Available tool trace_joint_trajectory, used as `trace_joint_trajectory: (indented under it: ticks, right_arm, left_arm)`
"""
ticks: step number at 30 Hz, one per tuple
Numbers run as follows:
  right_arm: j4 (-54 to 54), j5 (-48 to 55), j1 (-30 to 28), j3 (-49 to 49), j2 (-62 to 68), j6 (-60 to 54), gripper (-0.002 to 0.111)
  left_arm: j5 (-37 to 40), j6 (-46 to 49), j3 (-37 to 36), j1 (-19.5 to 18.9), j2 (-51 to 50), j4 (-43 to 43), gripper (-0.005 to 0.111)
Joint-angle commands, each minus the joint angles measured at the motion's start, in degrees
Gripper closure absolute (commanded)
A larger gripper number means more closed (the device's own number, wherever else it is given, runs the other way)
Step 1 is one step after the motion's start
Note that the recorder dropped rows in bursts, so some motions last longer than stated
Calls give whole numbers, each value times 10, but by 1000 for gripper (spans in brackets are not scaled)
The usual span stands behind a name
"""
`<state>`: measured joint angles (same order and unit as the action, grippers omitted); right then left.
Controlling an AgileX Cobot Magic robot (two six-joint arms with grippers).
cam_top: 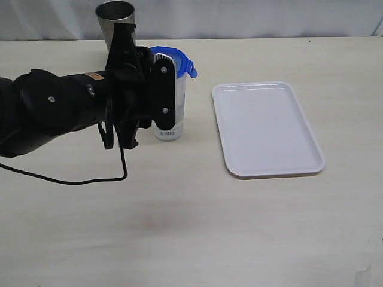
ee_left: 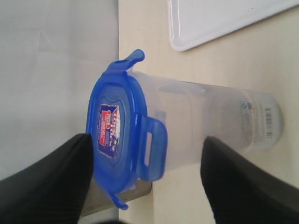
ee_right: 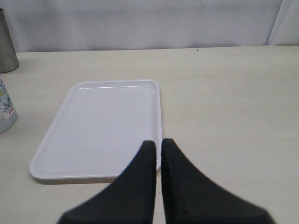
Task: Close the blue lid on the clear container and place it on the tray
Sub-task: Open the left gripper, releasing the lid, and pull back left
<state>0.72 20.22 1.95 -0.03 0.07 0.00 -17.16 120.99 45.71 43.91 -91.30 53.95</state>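
The clear container (cam_top: 173, 128) stands upright on the table left of the tray (cam_top: 266, 128), with the blue lid (cam_top: 170, 57) sitting on its top. In the left wrist view the lid (ee_left: 114, 135) shows its red-and-white sticker; one flap lies folded down against the container (ee_left: 215, 121), and two others stick outward. My left gripper (ee_left: 145, 141) is open and straddles the container's upper part, one finger beside the lid top and the other beside the body, holding nothing. My right gripper (ee_right: 159, 142) is shut and empty in front of the tray.
A grey steel cup (cam_top: 115, 18) stands just behind the container, close to the left arm. The left arm's cable (cam_top: 90, 179) trails on the table in front. The right arm is outside the exterior view.
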Motion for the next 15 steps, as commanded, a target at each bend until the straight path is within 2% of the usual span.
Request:
trace_joint_trajectory:
  ticks: [1,6,15]
  right_arm:
    - [1,-3,1,0,-1,0,104]
    - [1,-3,1,0,-1,0,104]
    - [1,-3,1,0,-1,0,104]
  left_arm:
    - [-18,17,0,-2,3,29,43]
    - [-61,17,0,-2,3,84,43]
    - [-75,17,0,-2,3,161,43]
